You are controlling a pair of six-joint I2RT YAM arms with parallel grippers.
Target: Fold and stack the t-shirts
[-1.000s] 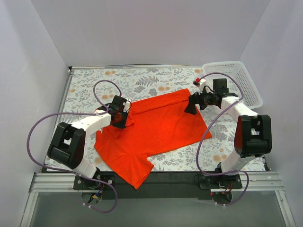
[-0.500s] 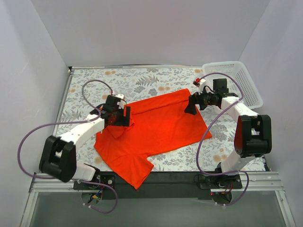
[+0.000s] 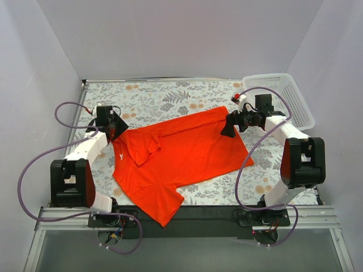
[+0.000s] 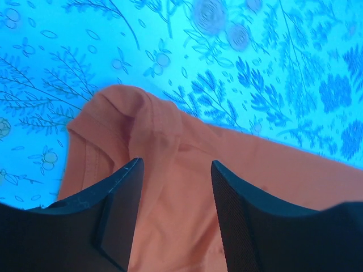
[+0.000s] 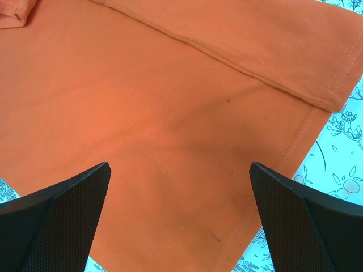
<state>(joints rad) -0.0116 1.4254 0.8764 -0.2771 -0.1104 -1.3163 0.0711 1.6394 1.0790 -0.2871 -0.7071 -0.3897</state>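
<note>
One orange-red t-shirt [image 3: 187, 150] lies spread on the floral table, with a folded flap [image 3: 142, 150] near its left side and a sleeve reaching the near edge. My left gripper [image 3: 115, 129] is at the shirt's far left corner. In the left wrist view [image 4: 176, 164] its jaws stand partly apart over a rumpled hem of the shirt [image 4: 187, 141], not pinching it. My right gripper [image 3: 228, 129] hovers over the shirt's right edge. In the right wrist view [image 5: 178, 165] it is wide open above flat cloth [image 5: 170, 102] near the hem.
A white mesh basket [image 3: 266, 76] stands at the back right corner, beside the right arm. White walls enclose the table on three sides. Purple cables loop from both arms. Floral tabletop [image 3: 170, 96] shows behind the shirt.
My left gripper has moved left and back from the shirt's folded part to its far left corner. The right arm has not moved.
</note>
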